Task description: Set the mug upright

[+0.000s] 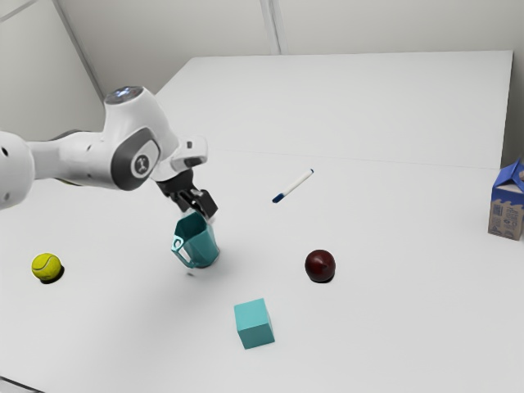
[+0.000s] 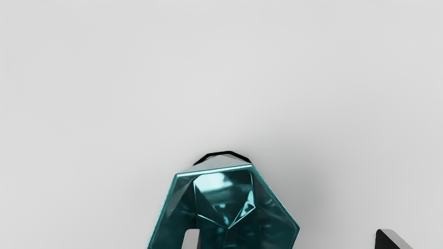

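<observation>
The teal faceted mug (image 1: pixel 197 242) stands on the table with its mouth facing up and toward the arm, its handle toward the exterior view's lower left. My gripper (image 1: pixel 202 214) is at the mug's rim on the far side. In the wrist view I look down into the mug (image 2: pixel 225 193). The gripper (image 2: pixel 285 238) is open, one finger over the mug's mouth and the other outside its wall, with the wall between them. Whether either finger touches the mug cannot be told.
On the white table (image 1: pixel 393 327) are a teal cube (image 1: pixel 254 323), a dark red ball (image 1: pixel 320 266), a marker (image 1: pixel 293 187) and a tennis ball (image 1: pixel 47 266). A blue-topped carton (image 1: pixel 508 205) stands at the exterior view's far right.
</observation>
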`<action>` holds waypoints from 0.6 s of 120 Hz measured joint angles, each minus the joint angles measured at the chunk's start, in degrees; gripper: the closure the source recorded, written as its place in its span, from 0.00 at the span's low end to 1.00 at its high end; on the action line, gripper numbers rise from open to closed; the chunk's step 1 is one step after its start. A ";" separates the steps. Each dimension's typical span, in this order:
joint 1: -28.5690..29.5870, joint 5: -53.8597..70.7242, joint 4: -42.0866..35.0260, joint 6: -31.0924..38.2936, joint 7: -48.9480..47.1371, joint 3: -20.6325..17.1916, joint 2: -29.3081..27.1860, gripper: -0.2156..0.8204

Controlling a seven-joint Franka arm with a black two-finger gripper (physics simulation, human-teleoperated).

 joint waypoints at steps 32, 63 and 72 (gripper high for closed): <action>1.38 0.30 18.36 -12.60 -0.83 0.16 6.16 0.22; 5.84 -1.97 36.98 -27.92 -1.45 -2.36 16.28 0.21; 5.82 -2.53 39.67 -31.20 -1.65 -2.77 18.08 0.21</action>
